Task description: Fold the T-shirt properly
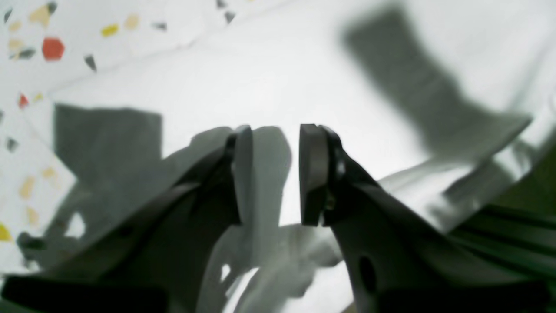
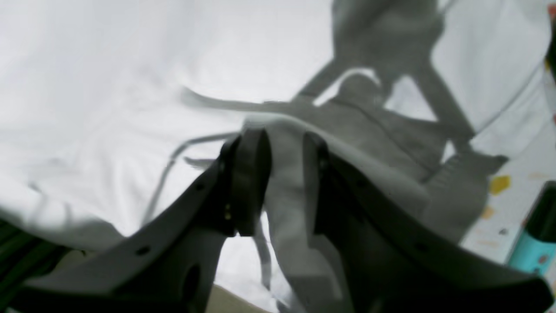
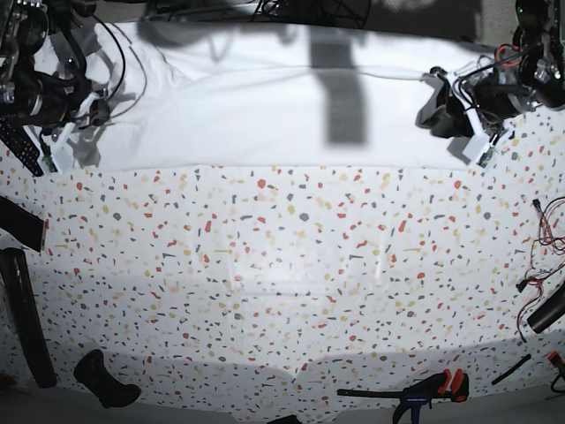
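T-shirt point(image 3: 265, 115) lying spread along the far strip of the speckled worktop point(image 3: 282, 265), stretching between both arms. Right pincer point(image 2: 284, 182) is empty above the cloth with partly open jaws; left pincer point(image 1: 276, 174) is likewise empty above the cloth, its jaws partly open.
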You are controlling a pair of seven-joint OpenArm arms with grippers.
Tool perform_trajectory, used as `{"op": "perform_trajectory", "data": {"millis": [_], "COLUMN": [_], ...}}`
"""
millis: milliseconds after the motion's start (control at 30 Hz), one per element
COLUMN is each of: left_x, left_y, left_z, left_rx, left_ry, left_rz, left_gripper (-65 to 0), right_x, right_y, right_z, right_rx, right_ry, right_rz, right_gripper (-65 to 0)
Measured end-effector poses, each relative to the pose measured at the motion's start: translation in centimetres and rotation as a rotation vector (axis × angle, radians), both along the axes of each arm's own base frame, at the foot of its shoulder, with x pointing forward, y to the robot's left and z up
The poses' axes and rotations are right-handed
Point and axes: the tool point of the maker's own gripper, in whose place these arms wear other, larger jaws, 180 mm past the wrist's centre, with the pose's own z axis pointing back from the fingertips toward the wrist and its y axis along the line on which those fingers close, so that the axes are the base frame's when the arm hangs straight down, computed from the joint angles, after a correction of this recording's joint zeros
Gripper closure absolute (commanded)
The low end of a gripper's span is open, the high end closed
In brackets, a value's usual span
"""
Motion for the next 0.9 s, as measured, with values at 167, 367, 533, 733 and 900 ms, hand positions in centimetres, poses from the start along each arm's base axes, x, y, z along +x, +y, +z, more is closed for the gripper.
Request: {"op": "perform_trajectory", "data": {"millis": [167, 367, 533, 733, 900], "left_x": [-0.3, 2.0, 4.7, 7.6, 9.4], "left_y": [0.4, 2.0, 2.9, 3.7, 4.5], "left_z": [-2.8, -5.3, -6.3, -6.6, -6.2], "left_rx": [-0.006, 0.006, -0.076, -0.129, -0.102], "left_ry": [0.044, 0.055, 0.057, 0.064, 0.042], "left_rz": [0.064, 0.113, 0.164, 0.216, 0.214], "left_gripper": [-18.1, -18.1, -18.1, -18.1, -18.1], "right_x": [-0.2, 0.9, 2.9, 5.4, 7.2], "right_y": [1.6, 3.2, 4.3, 5.2, 5.4], "right_z": [-2.1, -4.8, -5.9, -6.5, -6.7], "right_rx": [0.048, 0.034, 0.049, 0.072, 0.098], "right_ry": [0.030, 0.004, 0.023, 0.020, 0.004], "right_rz": [0.029, 0.092, 0.137, 0.150, 0.124], "right_gripper": [-17.6, -17.6, -17.6, -17.6, -17.6]}}
